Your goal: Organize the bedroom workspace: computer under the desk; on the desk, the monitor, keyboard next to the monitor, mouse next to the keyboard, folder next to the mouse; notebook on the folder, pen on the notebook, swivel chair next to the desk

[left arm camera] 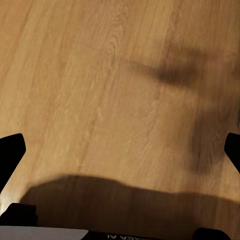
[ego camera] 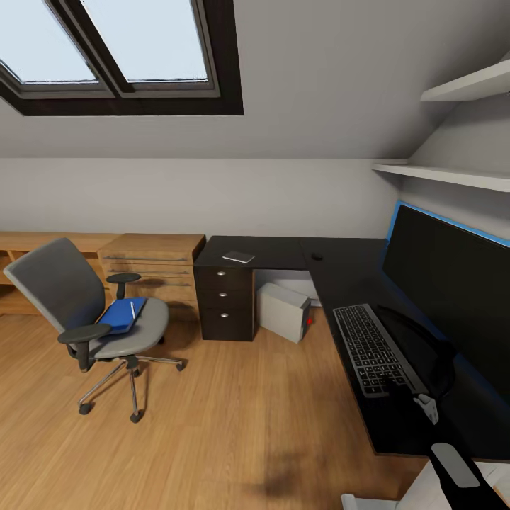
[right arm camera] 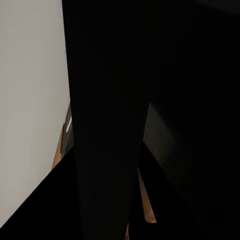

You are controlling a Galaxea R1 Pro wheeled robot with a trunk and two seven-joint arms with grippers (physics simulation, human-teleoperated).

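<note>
Keyboard [ego camera: 374, 348] sits on the black L-shaped table [ego camera: 340, 273], right in front of the big black monitor [ego camera: 453, 283], which stands on the same wing. Right arm [ego camera: 425, 354] reaches low across that wing, its dark forearm lying just past the keyboard's near end, with a white wrist piece showing near the table's front edge. Can't tell whether the right claw is spread or pinched; its wrist view is nearly all dark. Left claw [left arm camera: 120, 150] points straight down at the wooden floor [left arm camera: 100, 75], fingers [left arm camera: 12, 147] set wide apart with nothing between them.

Notebook [ego camera: 239, 257] lies on the table's far wing above the drawers [ego camera: 225, 294], and the mouse [ego camera: 316, 256] is near the table's inner corner. Computer [ego camera: 283, 312] stands under the table beside the drawers. Swivel chair [ego camera: 88, 315] is well off from the table, carrying the blue folder [ego camera: 120, 315] with the pen [ego camera: 132, 309] on top.
</note>
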